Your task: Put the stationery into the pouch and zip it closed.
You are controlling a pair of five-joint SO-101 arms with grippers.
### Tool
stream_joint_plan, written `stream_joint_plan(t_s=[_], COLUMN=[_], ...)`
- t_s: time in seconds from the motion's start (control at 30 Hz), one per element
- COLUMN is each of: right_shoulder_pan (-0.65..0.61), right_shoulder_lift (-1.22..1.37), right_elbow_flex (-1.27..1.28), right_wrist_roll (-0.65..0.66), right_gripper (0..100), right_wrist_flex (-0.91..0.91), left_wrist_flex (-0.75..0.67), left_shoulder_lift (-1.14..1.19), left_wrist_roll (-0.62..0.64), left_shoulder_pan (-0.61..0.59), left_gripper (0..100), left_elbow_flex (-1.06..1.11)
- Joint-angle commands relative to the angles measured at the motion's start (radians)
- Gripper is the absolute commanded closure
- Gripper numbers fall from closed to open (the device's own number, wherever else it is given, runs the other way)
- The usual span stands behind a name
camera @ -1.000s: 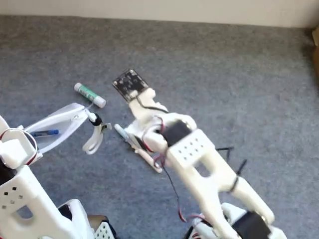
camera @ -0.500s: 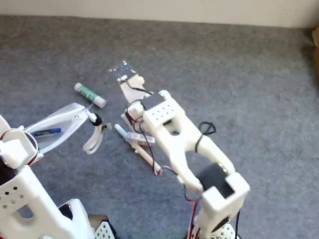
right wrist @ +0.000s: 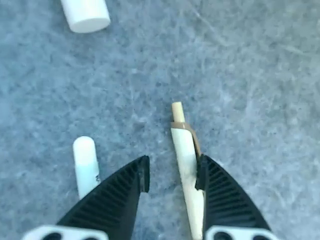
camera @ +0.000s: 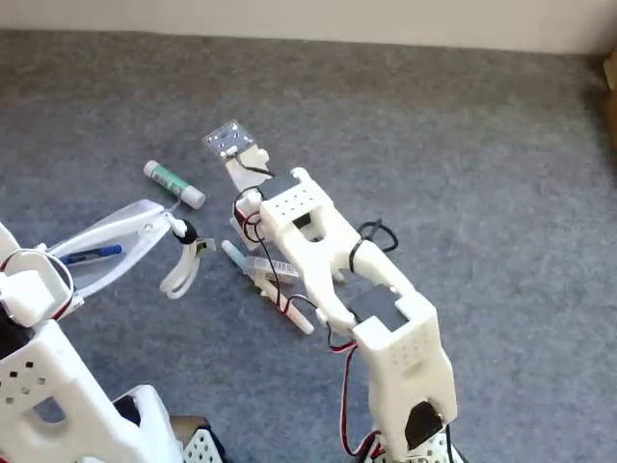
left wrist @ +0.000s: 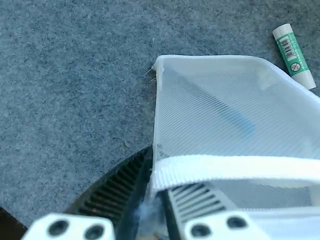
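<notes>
right gripper (right wrist: 172,167) sat low over carpet (right wrist: 250,75), fingers apart, cream pen (right wrist: 186,150) between them against one finger; white pen (right wrist: 86,160) lay just outside other. left gripper (left wrist: 156,180) clamped on pouch (left wrist: 225,115) edge. risk: off-centre closing could roll cream pen out, or finger could snag white pen.

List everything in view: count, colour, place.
pouch: one, white mesh, edge pinched in the left claw
blue pen: one, blue, inside the pouch
glue stick: one, green and white, on the carpet near the pouch
white pen: one, white, on the carpet beside the right claw
cream pen: one, cream, on the carpet between the right claw's fingers
strap: one, white loop, at the pouch's end
carpet: one, grey, under everything
left claw: one, black, shut on the pouch
right claw: one, black, open
</notes>
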Motion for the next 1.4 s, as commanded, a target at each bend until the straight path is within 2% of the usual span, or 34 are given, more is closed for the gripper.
stream_joint_plan(t_s=[0.0,0.13,0.2,0.3,0.67,0.87,1.07,1.37], right_shoulder_pan=[0.021,0.021,0.035,0.067,0.174,0.174,0.159,0.131], right_shoulder_lift=[-0.002,0.005,0.005,0.001,0.007,0.008,0.008,0.065], right_elbow_flex=[-0.056,-0.05,-0.053,-0.058,-0.18,-0.174,-0.174,-0.173], right_wrist_roll=[0.008,0.184,0.227,0.23,0.235,0.321,0.321,0.321], right_gripper=[88.7,99.7,98.9,99.2,99.1,98.7,87.6,87.5], right_wrist_flex=[0.012,0.013,0.05,0.134,0.266,0.268,0.268,0.268], left_wrist_flex=[-0.006,-0.006,-0.006,-0.006,-0.008,-0.008,-0.008,-0.006], left_shoulder_lift=[-0.005,-0.005,-0.005,-0.005,-0.005,-0.005,-0.005,-0.005], left_wrist_roll=[0.006,0.006,0.006,0.006,0.006,0.006,0.006,0.006], left_shoulder_pan=[-0.018,-0.018,-0.018,-0.018,-0.018,-0.018,-0.018,-0.018], left_gripper=[99,99,99,99,99,99,99,99], left_elbow_flex=[-0.005,-0.004,-0.004,-0.004,-0.004,-0.004,-0.004,-0.004])
